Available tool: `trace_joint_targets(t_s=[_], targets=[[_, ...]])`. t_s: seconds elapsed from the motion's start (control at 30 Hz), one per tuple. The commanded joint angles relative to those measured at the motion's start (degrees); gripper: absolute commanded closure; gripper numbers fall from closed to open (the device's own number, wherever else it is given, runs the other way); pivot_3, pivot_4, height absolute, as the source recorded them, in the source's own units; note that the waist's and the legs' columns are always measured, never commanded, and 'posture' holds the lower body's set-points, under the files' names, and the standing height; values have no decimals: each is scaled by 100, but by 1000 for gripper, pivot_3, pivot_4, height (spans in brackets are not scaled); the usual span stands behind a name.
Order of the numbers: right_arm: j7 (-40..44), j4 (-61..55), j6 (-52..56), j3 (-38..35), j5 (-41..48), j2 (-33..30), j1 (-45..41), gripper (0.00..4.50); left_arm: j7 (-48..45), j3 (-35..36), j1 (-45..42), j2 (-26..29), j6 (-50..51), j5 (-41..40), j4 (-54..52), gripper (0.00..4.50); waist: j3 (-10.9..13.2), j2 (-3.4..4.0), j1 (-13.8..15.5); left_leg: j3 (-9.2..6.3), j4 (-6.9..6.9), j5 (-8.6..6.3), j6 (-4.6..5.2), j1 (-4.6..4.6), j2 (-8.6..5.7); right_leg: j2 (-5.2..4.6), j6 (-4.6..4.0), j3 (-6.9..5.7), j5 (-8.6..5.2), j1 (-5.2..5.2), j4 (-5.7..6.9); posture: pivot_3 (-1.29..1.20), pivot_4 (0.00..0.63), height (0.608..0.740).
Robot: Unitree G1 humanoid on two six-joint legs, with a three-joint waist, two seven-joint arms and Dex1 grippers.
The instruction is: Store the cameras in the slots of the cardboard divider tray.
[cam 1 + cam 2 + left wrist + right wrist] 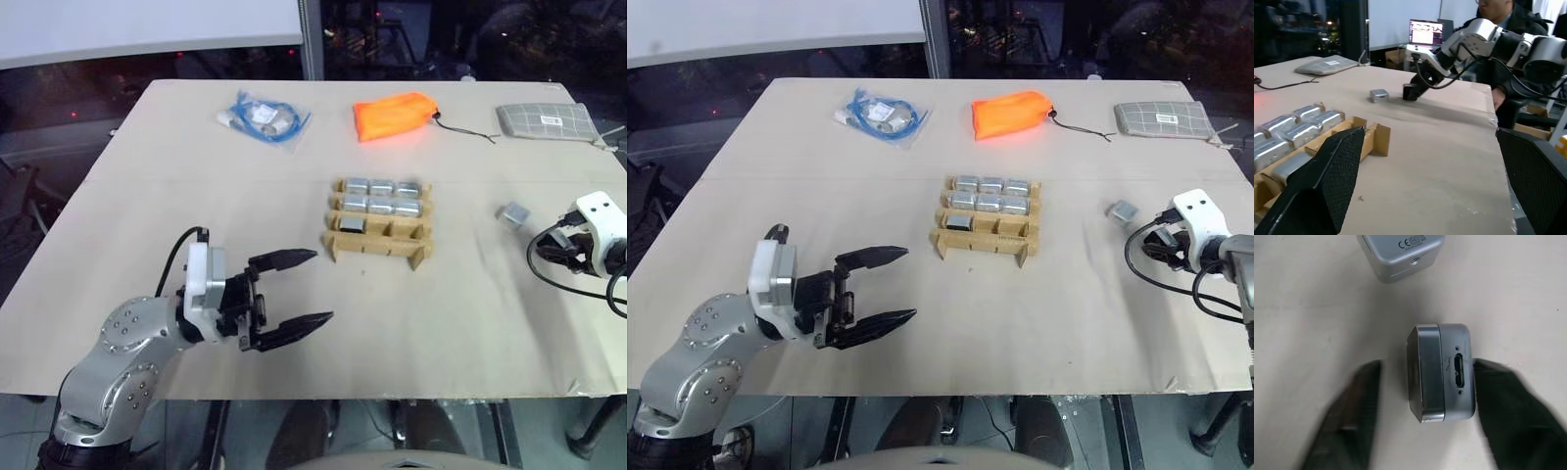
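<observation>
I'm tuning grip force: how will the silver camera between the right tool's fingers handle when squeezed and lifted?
The camera looks like a rigid metal box, so it probably won't deform. Its smooth sides may slip against the fingers. Flat faces mean it shouldn't roll.

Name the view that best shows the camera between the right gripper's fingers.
Right wrist view: the camera lies close up, port visible. From the eye views the right gripper mostly covers it.

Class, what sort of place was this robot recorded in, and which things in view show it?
Probably a robotics lab or office workroom: a paper-covered table set out for a sorting trial, an open laptop on a desk beyond it, and a seated person close to the robot.
</observation>
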Motion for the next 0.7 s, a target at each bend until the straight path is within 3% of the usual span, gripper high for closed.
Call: trace_joint_targets(t_s=[0.03, 0.23, 0.37, 0.5, 0.6, 0.7], targets=[[-65, -153, -67, -146, 44, -113, 12, 3701, -140, 168, 13, 74, -97, -103, -25, 0, 0, 0, -1, 0, 0, 0, 0, 0, 0, 0, 0, 0, 0, 0, 0, 0, 150, 740], [288, -1733, -414, -21, 566, 86, -213, 3708, -18, 373, 180, 39, -55, -130, -73, 0, 3, 6, -41, 1, 0, 0, 0, 0, 2, 1, 0, 4, 0, -2, 3, 0, 150, 740], [350, -2803, -606, 1104, 922, 1204, -1114, 3708, 54, 602, 550, 33, -112, -80, -125, 0, 3, 4, -152, 5, 0, 0, -1, 5, 22, 18, 0, 9, 0, -2, 2, 0, 150, 740], [211, -2268, -1276, 2132, 504, 2204, -1774, 3708, 29, 817, 810, 34, -267, 62, 31, 0, 3, 0, -126, -2, 3, 0, -2, 2, 19, 17, -1, 2, 1, -4, 4, 0, 150, 740], [304, -1473, -2410, 2681, -160, 2269, -1976, 3708, 117, 978, 883, 28, -275, 25, 16, 0, 2, -6, 26, -17, 12, 0, -2, -5, -2, 3, 0, -16, 1, -6, 1, 0, 150, 740], [567, -890, -3028, 2784, -304, 2229, -2074, 3708, 229, 1105, 1065, 2, -257, -1, -181, 0, 2, -9, 84, -27, 16, 9, -18, -10, -21, -19, 0, -27, 1, -2, -6, 0, 150, 740]])
